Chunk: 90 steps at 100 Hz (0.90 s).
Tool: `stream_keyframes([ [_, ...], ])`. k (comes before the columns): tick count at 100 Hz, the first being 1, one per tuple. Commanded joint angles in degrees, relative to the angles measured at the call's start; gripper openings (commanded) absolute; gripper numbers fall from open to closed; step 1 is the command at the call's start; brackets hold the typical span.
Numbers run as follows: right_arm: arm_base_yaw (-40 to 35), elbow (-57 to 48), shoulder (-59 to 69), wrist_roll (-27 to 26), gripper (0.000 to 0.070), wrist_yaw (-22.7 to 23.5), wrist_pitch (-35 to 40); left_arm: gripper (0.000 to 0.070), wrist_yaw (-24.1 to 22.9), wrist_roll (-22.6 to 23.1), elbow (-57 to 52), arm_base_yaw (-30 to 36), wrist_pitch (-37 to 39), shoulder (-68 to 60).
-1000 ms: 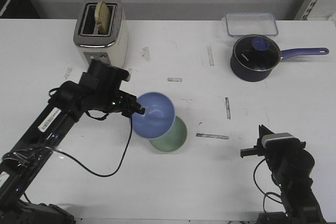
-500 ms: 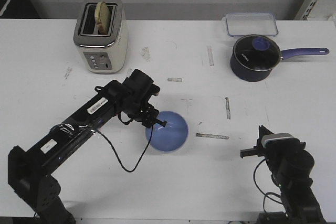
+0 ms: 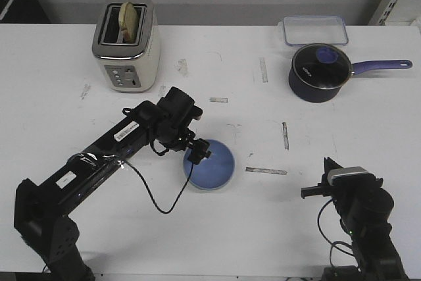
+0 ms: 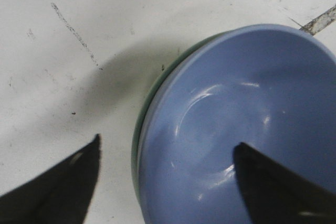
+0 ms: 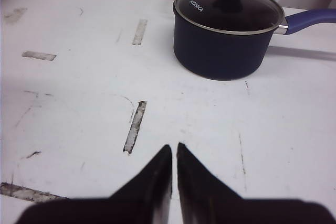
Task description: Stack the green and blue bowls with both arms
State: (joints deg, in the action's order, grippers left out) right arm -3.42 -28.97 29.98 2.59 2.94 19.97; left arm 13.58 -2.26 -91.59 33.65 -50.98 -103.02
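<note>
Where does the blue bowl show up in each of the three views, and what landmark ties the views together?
Front view: the blue bowl sits near the table's centre, just ahead of the left gripper.
Left wrist view: it fills the right half, nested in the green bowl, one gripper finger inside it.
Right wrist view: not in it.
Shared landmark: the grey tape strip, also at the left wrist view's corner.

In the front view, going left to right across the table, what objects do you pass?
Toaster → blue bowl → saucepan, with the clear plastic container just behind it.
</note>
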Motion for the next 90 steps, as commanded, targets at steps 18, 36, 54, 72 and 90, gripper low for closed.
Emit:
stream_keyframes([
  [18,-0.1,-0.3,0.1,-0.2,0.0007,0.1,-0.4,0.0700,0.1,-0.1,-2.7,0.5,-1.6,-0.7],
  [36,-0.1,-0.3,0.1,-0.2,0.0006,0.1,-0.4,0.0561,-0.3,-0.1,-7.5,0.1,-6.6,-0.6],
  [54,-0.1,-0.3,0.1,-0.2,0.0007,0.1,-0.4,0.0132,-0.8,1.5,-14.7,-0.9,-12.8,-0.6],
  [72,-0.1,-0.3,0.1,-0.2,0.0007,0.1,-0.4,0.0000,-2.6,2.6,-16.9,-3.1,-14.4,1.4],
  [90,-0.1,-0.3,0.1,-0.2,0.0006,0.0,-0.4,0.0000,-4.9,2.8,-10.6,-7.4,-9.5,7.6],
])
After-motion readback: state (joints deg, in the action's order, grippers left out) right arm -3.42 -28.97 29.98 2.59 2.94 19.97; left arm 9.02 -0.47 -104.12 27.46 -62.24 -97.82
